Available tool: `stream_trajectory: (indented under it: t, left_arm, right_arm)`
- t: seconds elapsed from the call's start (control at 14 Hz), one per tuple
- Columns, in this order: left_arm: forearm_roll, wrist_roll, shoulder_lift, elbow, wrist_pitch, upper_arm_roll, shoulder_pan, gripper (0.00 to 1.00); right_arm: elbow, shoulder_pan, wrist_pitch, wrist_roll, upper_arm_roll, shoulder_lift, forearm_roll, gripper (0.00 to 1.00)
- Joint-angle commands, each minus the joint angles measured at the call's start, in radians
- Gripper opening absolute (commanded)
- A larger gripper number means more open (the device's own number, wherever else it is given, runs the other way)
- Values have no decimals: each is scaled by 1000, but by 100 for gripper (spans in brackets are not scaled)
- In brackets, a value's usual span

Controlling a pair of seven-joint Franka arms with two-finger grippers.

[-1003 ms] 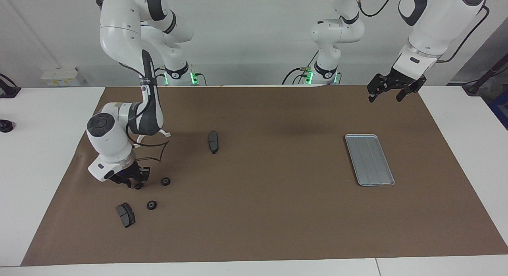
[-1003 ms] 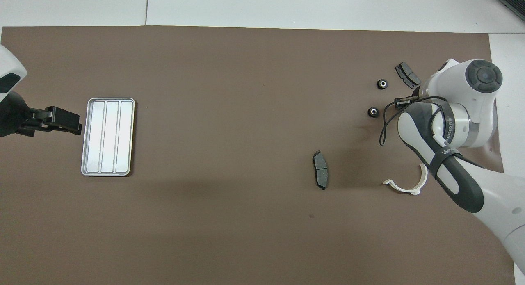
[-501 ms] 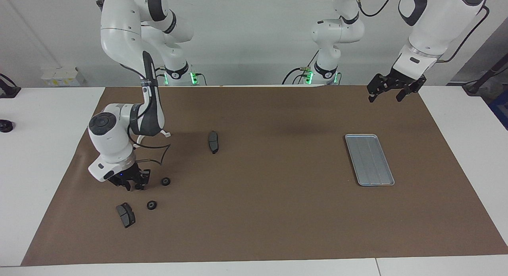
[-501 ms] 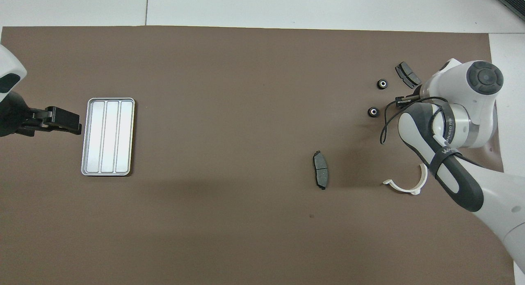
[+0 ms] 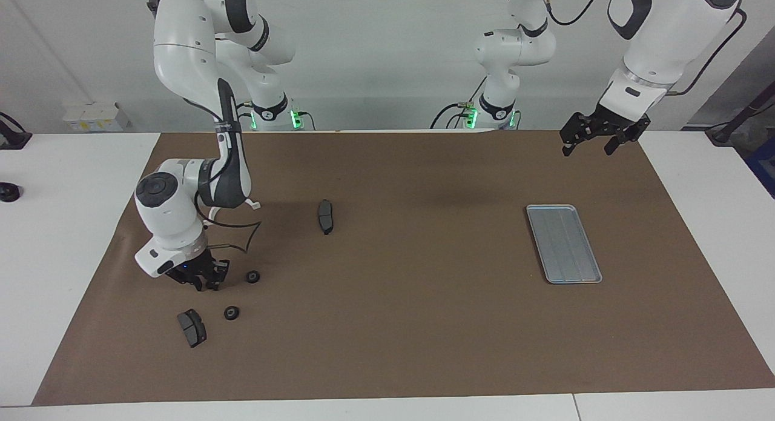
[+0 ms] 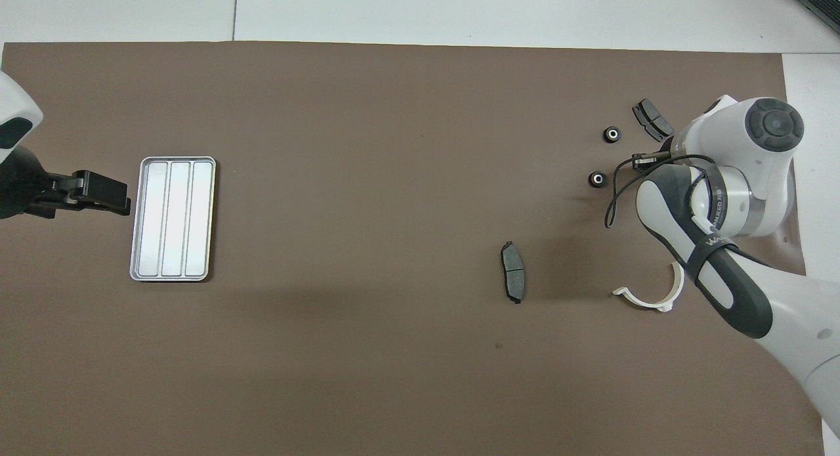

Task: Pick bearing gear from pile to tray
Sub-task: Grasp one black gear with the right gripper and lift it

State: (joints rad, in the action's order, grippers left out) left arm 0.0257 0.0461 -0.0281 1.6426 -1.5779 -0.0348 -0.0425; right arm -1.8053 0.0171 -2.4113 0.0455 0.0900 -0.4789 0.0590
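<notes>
The right gripper (image 5: 203,283) is sitting closed among the small black round gears (image 5: 252,277); any grasp is hidden. The flat ridged silver-grey tray (image 5: 563,243) is lying well apart, lengthwise away from the robots. The left gripper (image 5: 590,142) is waiting, spread wide, empty.

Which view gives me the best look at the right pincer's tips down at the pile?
The facing view: the right pincer shows from the side, shut, low over the mat beside a gear. In the overhead view the arm's own wrist covers it, leaving only a dark sliver beside the white housing.
</notes>
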Motion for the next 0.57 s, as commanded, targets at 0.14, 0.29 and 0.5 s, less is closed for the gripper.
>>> stream_trajectory:
  t: [0.14, 0.29, 0.5]
  left_arm:
    - [10, -5, -29, 28, 4, -2, 10, 100]
    - [10, -5, -29, 28, 4, -2, 10, 100]
    - [10, -5, -30, 28, 4, -2, 10, 100]
  right_arm:
    - [-3, 4, -5, -30, -9, 5, -4, 6]
    - [17, 47, 15, -30, -9, 17, 2, 0]
    - [127, 136, 130, -39, -10, 25, -4, 0]
